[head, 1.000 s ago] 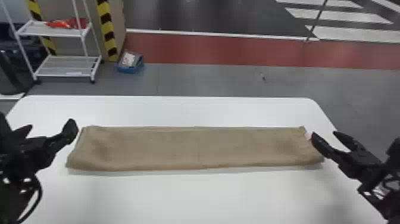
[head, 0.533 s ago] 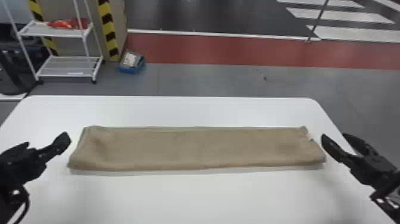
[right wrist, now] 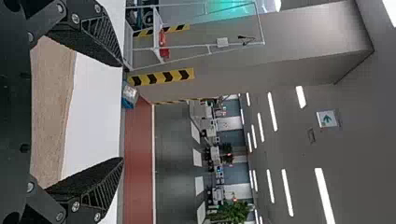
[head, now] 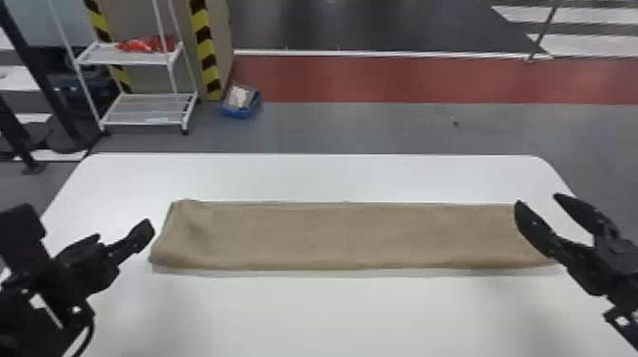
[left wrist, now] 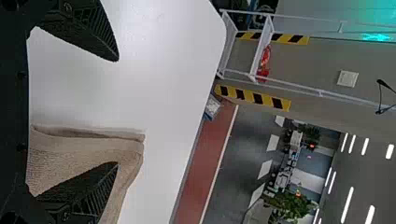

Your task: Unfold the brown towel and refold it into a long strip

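White tabletop (head: 351,313), with the brown towel (head: 332,237) lying across its middle, folded into a long, flat strip. Near the towel's left end is the left tool (head: 123,230); near its right end, the right tool (head: 538,199). Both have fingers spread wide, holding nothing.

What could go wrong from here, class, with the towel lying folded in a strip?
The right gripper is open near the towel's right end; lowering it might snag or drag that end.
The left gripper, also open by the left end, could nudge the strip crooked.
Layers at the left end look slightly loose, so they may shift.
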`<state>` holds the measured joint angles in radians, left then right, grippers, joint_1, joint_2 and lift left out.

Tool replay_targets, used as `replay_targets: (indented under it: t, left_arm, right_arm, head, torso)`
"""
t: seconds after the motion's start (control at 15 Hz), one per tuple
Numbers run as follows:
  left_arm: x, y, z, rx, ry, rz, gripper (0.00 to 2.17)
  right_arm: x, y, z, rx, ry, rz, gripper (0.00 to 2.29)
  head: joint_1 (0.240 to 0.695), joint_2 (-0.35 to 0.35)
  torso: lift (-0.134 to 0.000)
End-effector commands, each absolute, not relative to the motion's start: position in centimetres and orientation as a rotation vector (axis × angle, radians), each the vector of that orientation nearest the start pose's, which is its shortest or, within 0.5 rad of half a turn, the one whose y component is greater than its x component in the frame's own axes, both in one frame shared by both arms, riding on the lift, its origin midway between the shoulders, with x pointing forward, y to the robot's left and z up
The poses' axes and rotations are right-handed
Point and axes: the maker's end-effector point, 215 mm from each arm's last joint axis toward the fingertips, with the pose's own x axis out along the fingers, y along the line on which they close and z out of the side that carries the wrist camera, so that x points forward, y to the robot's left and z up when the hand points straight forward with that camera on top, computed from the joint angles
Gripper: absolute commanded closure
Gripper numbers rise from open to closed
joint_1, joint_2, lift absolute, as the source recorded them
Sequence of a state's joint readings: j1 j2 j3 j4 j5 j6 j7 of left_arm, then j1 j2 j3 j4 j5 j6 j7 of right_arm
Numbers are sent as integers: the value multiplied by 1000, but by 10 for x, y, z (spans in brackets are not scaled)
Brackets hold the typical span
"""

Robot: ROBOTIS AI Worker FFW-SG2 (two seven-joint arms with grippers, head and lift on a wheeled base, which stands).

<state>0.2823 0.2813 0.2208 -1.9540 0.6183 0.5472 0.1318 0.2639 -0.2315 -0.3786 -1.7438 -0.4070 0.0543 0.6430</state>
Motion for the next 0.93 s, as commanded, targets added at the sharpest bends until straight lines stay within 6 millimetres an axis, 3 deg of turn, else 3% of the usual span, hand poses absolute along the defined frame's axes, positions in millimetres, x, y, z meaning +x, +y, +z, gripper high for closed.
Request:
replay_targets:
  t: [0.0,0.2,0.33,0.47,0.73,0.87]
  left_arm:
    - [487,364,-406,-262,397,122,107]
    - [485,366,-408,-235,402,122,103]
    - [484,366,-410,-211,405,125,103]
    - [482,352,-407,-184,400,108,103]
    - [476,304,-386,-155,302,68,100]
    - [475,279,-359,-127,187,55,100]
  right_arm:
    - [486,-352,-331,115,11,340,194]
    - [489,-352,-361,127,170,350,194]
    - [488,-347,-360,119,193,352,184]
    - [482,-333,-356,119,189,356,110]
    - [471,-270,-352,108,186,385,124]
    - [467,-237,-361,113,201,404,130]
  head:
    - [695,3]
    - [695,13]
    - [695,16]
    - [695,18]
    - [695,25]
    - [695,36]
  torso:
    - [-125]
    - [-125]
    - [-125]
    - [-125]
    - [-125]
    - [-125]
